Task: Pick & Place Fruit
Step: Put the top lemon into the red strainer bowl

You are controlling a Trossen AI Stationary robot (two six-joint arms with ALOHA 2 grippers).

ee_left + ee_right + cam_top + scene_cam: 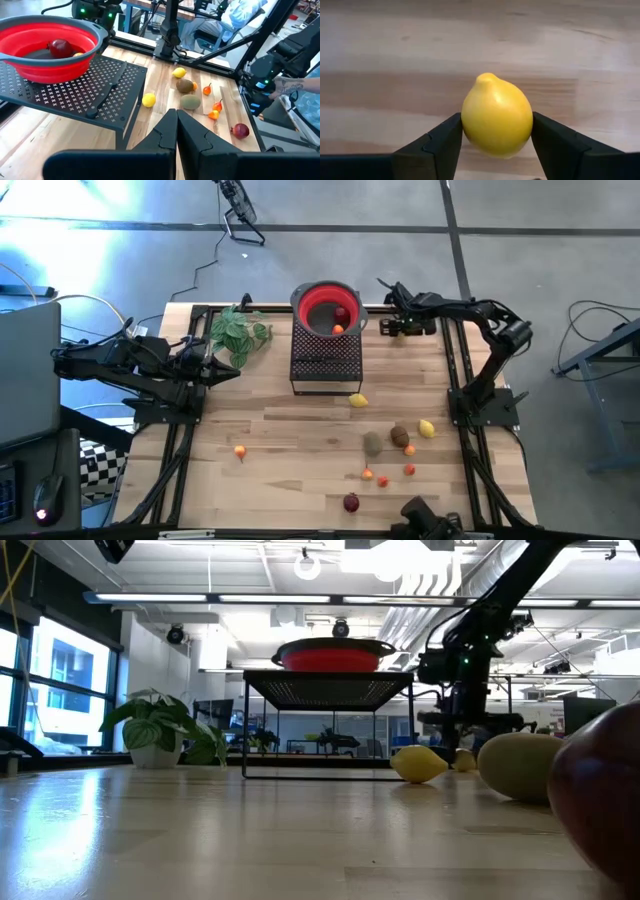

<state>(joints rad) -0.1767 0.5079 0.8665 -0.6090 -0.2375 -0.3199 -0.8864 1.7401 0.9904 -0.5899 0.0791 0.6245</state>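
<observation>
R gripper (385, 326) sits at the far R side of the wooden table (280, 430), just beside the red collapsible bowl (326, 308) on the black mesh stand (325, 360), fingers (440, 145) part open around a yellow lemon (497, 116). L gripper (232, 372) waits closed at L by the leafy sprig (238, 332). Other fruit lies scattered near-R: second yellow lemon (358, 401), olive-green oval (373, 443)

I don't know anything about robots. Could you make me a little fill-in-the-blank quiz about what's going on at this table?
1. The right gripper is part open around a ____ rounded lemon.
2. The ____ soft-sided bowl sits on top of the black perforated metal stand.
3. The left gripper holds nothing, and its fingers are ____ (open or shut).

Missing words: yellow; red; shut
</observation>
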